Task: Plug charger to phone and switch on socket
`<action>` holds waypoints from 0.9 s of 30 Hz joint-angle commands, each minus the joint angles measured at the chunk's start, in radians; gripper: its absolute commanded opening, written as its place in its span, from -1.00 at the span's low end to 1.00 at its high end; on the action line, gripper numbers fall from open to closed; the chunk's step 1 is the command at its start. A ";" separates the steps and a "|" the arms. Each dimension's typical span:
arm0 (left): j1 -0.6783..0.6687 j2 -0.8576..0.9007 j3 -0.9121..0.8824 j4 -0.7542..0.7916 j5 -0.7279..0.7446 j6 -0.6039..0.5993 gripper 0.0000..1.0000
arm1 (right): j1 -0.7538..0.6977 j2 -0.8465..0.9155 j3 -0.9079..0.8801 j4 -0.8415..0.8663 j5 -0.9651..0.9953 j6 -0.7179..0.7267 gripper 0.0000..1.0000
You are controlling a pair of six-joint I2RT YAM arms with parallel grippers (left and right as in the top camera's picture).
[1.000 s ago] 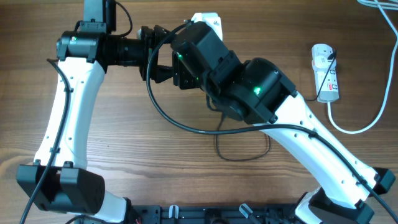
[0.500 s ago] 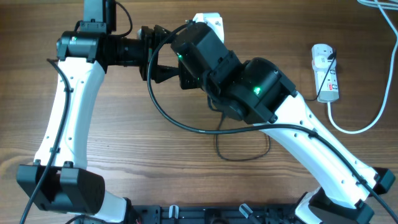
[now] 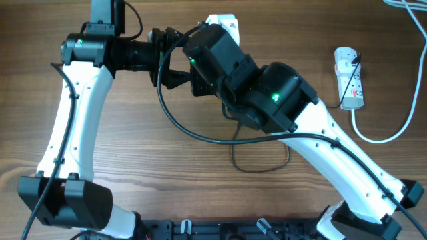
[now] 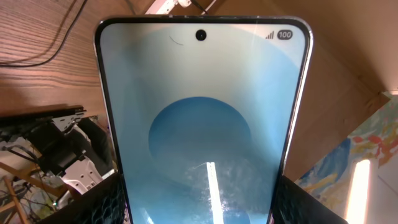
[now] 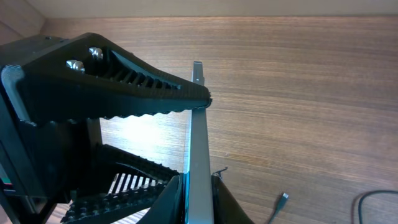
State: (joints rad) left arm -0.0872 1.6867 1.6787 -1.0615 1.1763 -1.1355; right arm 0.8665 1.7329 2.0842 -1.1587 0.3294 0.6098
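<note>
I am looking down on a brown wooden table (image 3: 133, 153) whose grain runs side to side. From the left wrist camera I can see past the table's edge: a clutter of dark gear (image 4: 59, 155) on one side and a brightly coloured patch (image 4: 379, 143) on the other.

The socket (image 3: 349, 79) lies flat near the right edge, its long axis running away from the robot and its round end farthest off. Its white cord (image 3: 399, 134) loops out to the right of it.

The phone (image 4: 200, 124) is held in the air, well to the left of the socket and a little farther back. From overhead the right arm (image 3: 220, 60) covers nearly all of it. The left gripper (image 4: 199, 202) is clamped on it, a ribbed pad (image 4: 112, 202) against each long side at the lower end. The lit blue screen faces that camera squarely, and the long axis runs up the picture, with the camera-hole end farthest from the fingers.

The right wrist camera sees the phone edge-on, as a thin strip pointing straight away from the right gripper (image 5: 198, 196). Its fingers (image 5: 169, 200) are still closing and have not yet clamped the phone.

The charger (image 3: 261, 159) lies in a loose loop on the wood, left of the socket and nearer the robot. Its connector tip (image 5: 283, 199) rests on the table, apart from the phone.
</note>
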 commanded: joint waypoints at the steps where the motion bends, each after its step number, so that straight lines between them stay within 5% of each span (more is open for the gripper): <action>1: -0.003 -0.021 0.023 0.003 0.050 -0.007 0.24 | 0.000 -0.001 0.018 -0.001 0.003 0.023 -0.79; 8: -0.003 -0.021 0.023 0.004 0.054 -0.006 0.33 | 0.000 -0.001 0.018 -0.001 0.008 0.058 -0.91; 14: -0.003 -0.021 0.023 0.027 0.053 -0.006 0.99 | 0.000 -0.001 0.018 -0.003 0.080 0.294 -0.91; 27: -0.003 -0.021 0.023 0.026 -0.011 -0.023 0.93 | -0.010 -0.001 0.018 -0.023 0.116 1.197 -0.91</action>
State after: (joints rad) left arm -0.0887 1.6863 1.6821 -1.0386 1.1751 -1.1461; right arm 0.8585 1.7336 2.0842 -1.1847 0.4389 1.4689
